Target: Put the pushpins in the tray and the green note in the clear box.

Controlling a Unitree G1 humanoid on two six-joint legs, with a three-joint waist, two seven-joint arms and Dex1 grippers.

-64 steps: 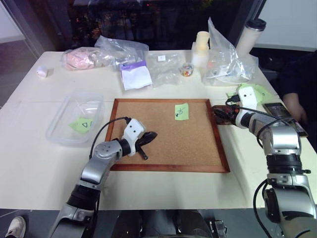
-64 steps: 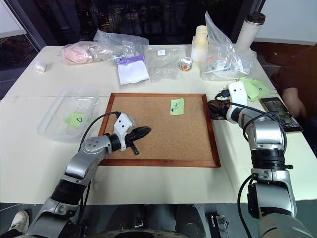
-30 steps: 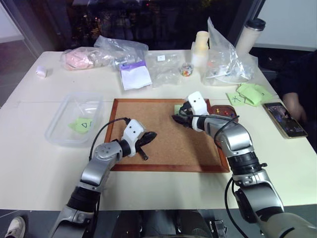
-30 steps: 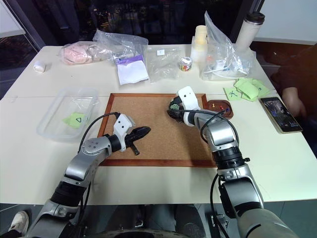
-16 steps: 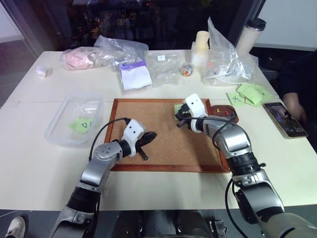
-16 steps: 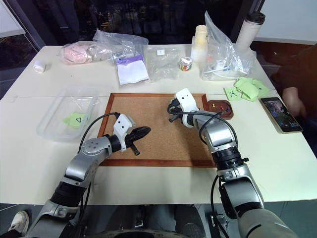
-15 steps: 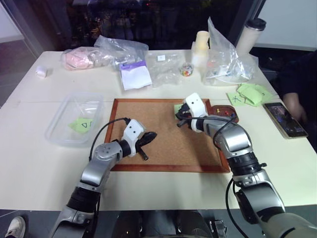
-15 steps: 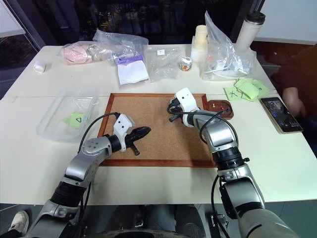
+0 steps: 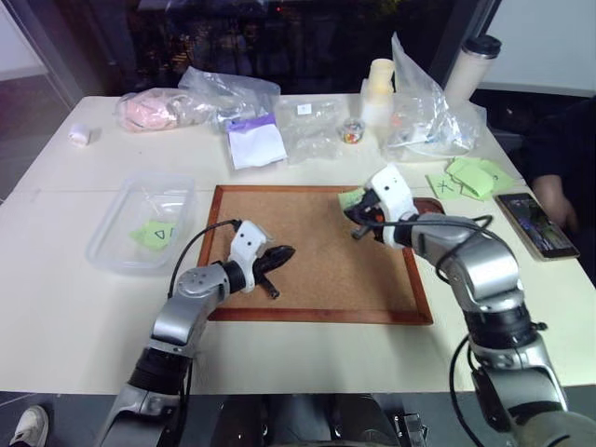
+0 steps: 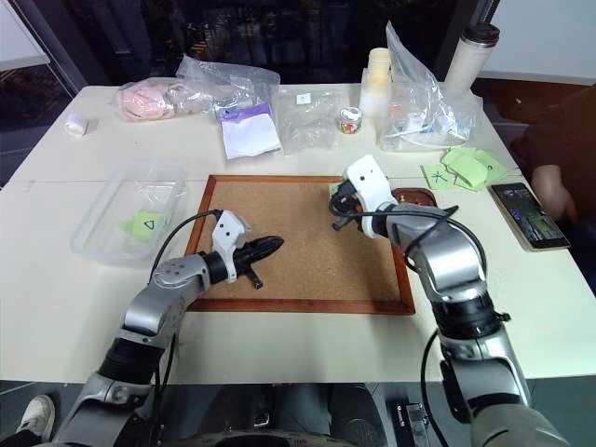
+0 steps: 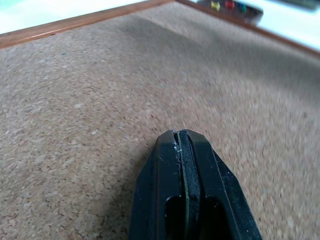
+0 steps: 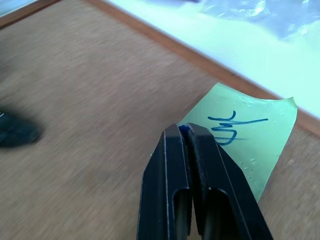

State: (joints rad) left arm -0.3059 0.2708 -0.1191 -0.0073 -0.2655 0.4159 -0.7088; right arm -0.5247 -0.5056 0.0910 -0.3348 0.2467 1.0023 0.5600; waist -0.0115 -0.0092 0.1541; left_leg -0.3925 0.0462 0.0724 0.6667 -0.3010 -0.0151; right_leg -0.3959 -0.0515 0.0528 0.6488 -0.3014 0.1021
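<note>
The green note (image 12: 245, 132), scribbled in blue, hangs from my right gripper over the cork board (image 9: 317, 270) near its far right corner, one corner curled up. Just above it is my right gripper (image 12: 183, 130), shut, with a tiny blue pushpin head pinched at its fingertips. In the left eye view that gripper (image 9: 354, 214) hangs beside the note (image 9: 350, 196). The dark tray (image 10: 424, 193) sits right of the board with yellow, red and green pushpins (image 11: 229, 4) in it. My left gripper (image 9: 287, 252) is shut on nothing, low over the board's left part. The clear box (image 9: 107, 233) stands at the left.
A green note with a triangle (image 9: 154, 235) lies in the clear box. Plastic bags (image 9: 428, 116), cups and a tumbler line the table's far side. Pale green notes (image 9: 470, 177), a phone (image 9: 533, 223) and a person's hand (image 9: 551, 196) are at the right.
My right gripper has closed at the green note, then risen and drawn back to the right, off the board's surface. The left gripper has stayed put.
</note>
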